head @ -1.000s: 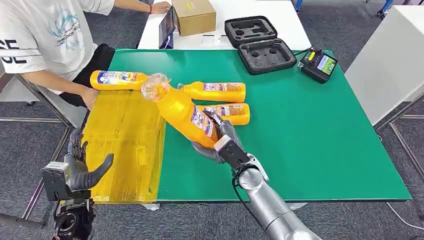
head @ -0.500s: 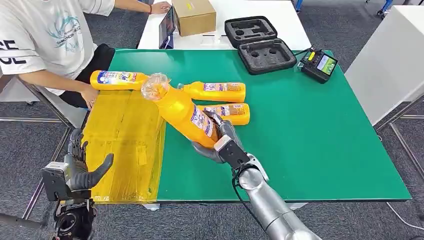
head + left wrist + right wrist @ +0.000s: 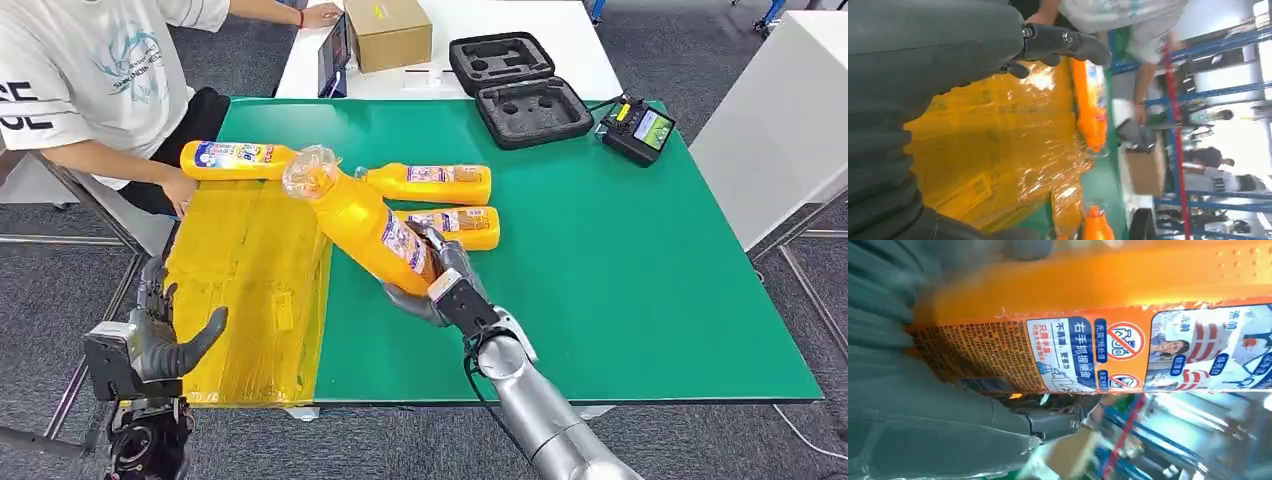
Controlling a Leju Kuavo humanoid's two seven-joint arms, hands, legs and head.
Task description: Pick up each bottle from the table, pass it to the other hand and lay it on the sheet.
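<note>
I have the right hand (image 3: 432,283) wrapped around the base of an orange detergent bottle (image 3: 362,222), lifted off the green table (image 3: 620,270) and tilted with its clear cap end toward the yellow plastic sheet (image 3: 245,290). The left hand (image 3: 160,335) waits with fingers spread and nothing in it, raised beside the sheet's near corner and well apart from the bottle. My worry is the handover: the grip sits at one end, so the long bottle could swing or slip as the left fingers close. Two more bottles (image 3: 440,184) lie just behind it and could be knocked. A person's hand (image 3: 181,196) rests at the sheet's far edge, near another bottle (image 3: 235,160).
</note>
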